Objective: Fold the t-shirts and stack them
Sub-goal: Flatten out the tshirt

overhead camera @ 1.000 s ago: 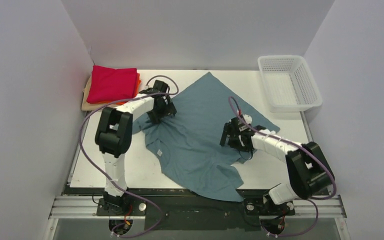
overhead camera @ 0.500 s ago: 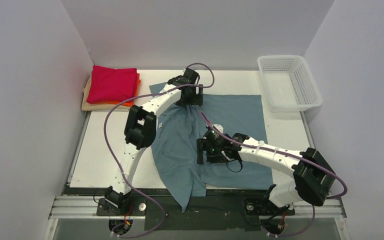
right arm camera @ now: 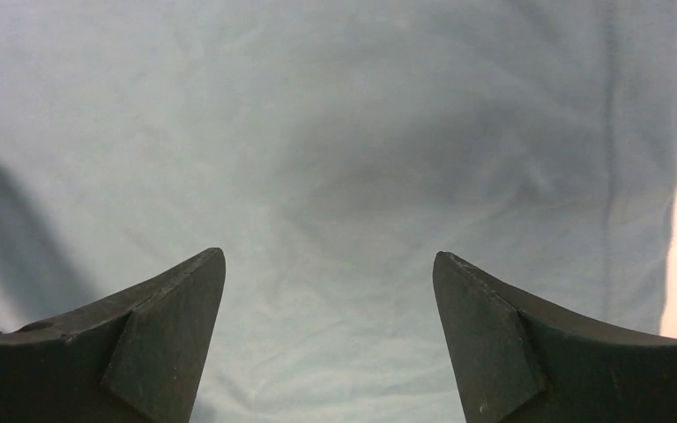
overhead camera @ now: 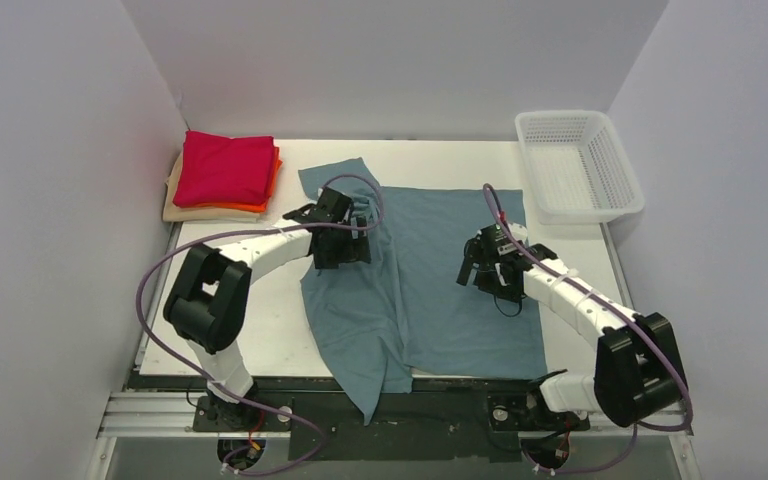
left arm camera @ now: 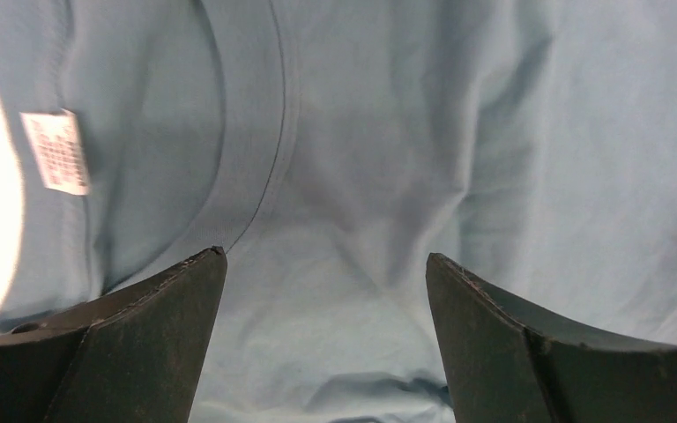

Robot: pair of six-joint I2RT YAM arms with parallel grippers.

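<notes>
Teal tee (overhead camera: 460,290) lies spread mid-table (overhead camera: 230,310), left part folded over, near corner overhanging the edge. Left gripper (left arm camera: 324,257) and right gripper (right arm camera: 328,254) sit above it, jaws wide, grasping nothing. Folded tees (overhead camera: 225,170) are stacked far left.

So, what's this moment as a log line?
teal t-shirt: laid out, rumpled | left tool: open, over it | right tool: open, over it

Rumpled teal t-shirt (overhead camera: 440,290) mid-table; folded tees (overhead camera: 225,170) stacked far-left.
</notes>
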